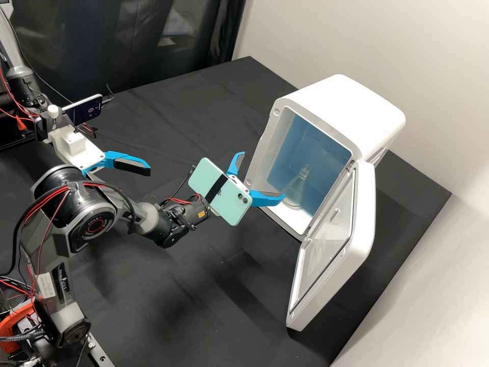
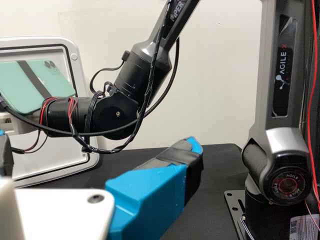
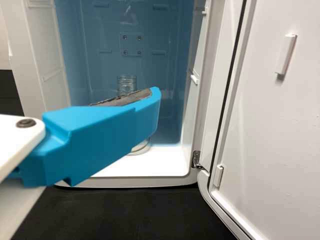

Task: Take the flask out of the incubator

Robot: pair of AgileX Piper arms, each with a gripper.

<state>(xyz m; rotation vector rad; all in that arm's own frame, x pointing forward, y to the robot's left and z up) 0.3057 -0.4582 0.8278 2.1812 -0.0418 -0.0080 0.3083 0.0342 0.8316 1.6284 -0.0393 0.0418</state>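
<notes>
A white incubator (image 1: 351,112) with a blue interior stands at the bench's right, its door (image 1: 336,239) swung open towards the front. A clear glass flask (image 1: 300,186) stands upright on its floor, towards the back. In the right wrist view the flask's neck (image 3: 126,85) rises behind one blue finger (image 3: 100,130), while the incubator's wall (image 3: 30,75) and door (image 3: 280,125) frame the opening. My right gripper (image 1: 254,179) hangs open just outside the opening, short of the flask, holding nothing. My left gripper (image 1: 133,164) sits far to the left, away from the incubator.
A mint-green phone (image 1: 220,191) is strapped on the right arm's wrist, and is also in the left wrist view (image 2: 35,82). A dark phone (image 1: 84,109) on a mount and cables sit at the far left. Black bench (image 1: 204,295) lies open in front of the incubator.
</notes>
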